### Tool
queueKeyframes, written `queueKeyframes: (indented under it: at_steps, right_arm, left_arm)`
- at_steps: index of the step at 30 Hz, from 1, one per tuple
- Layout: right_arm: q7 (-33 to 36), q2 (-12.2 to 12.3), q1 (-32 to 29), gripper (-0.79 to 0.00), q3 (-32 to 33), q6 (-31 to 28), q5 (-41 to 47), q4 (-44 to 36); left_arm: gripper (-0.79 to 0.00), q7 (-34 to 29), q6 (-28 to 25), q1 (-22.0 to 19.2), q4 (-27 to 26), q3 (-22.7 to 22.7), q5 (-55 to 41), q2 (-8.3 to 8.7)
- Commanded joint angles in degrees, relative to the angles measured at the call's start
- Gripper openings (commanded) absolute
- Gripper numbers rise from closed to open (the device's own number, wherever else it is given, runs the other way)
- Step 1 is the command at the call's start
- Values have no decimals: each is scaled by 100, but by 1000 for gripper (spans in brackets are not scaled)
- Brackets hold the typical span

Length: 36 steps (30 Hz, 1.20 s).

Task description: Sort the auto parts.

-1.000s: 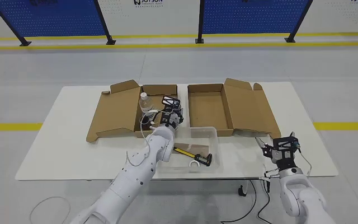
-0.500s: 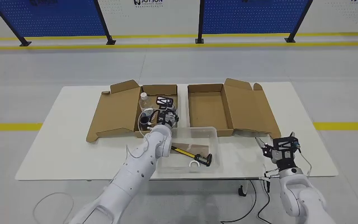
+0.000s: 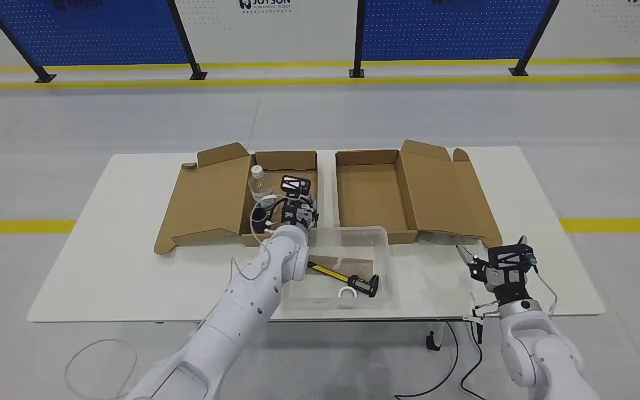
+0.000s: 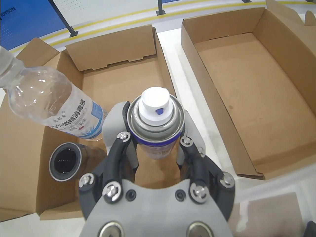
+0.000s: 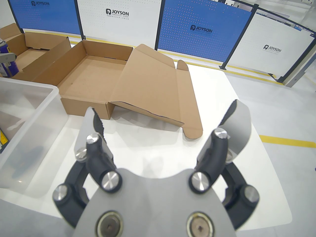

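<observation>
In the left wrist view the left gripper (image 4: 154,127) clasps a can (image 4: 156,134) upright, nozzle up; the right gripper (image 5: 163,110) gapes, empty.

A dark logo above a line of small lettering is printed on the white perforated wall panel (image 5: 117,1). The blue perforated wall panels (image 5: 202,15) carry the same mark. The clear plastic bottle (image 4: 47,99) bears a white-and-blue paper label with rows of characters. Print on the blue metal spray can (image 4: 155,124) is too small to make out.
</observation>
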Motion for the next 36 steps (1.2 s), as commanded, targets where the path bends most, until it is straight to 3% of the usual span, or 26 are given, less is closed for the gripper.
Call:
queueKeyframes:
  at_steps: [1, 2, 3, 10, 16, 22, 36]
  right_arm:
    - [0, 0, 0, 0, 0, 0, 0, 0]
    - [0, 0, 0, 0, 0, 0, 0, 0]
    - [0, 0, 0, 0, 0, 0, 0, 0]
    - [0, 0, 0, 0, 0, 0, 0, 0]
    - [0, 0, 0, 0, 0, 0, 0, 0]
    - [0, 0, 0, 0, 0, 0, 0, 0]
    - [0, 0, 0, 0, 0, 0, 0, 0]
  left_arm:
    - [-317, -6, 17, -6, 26, -10, 13, -13]
    - [-132, -16, 29, -5, 34, -20, 1, -21]
    - [0, -12, 36, -7, 47, -31, 3, -27]
    - [0, 54, 30, -7, 68, -88, 31, -66]
    - [0, 143, 20, 122, -292, -139, 197, -63]
    - [0, 126, 45, 502, -1157, -393, 335, 16]
    - [0, -34, 149, 1847, -3430, -1435, 1038, 311]
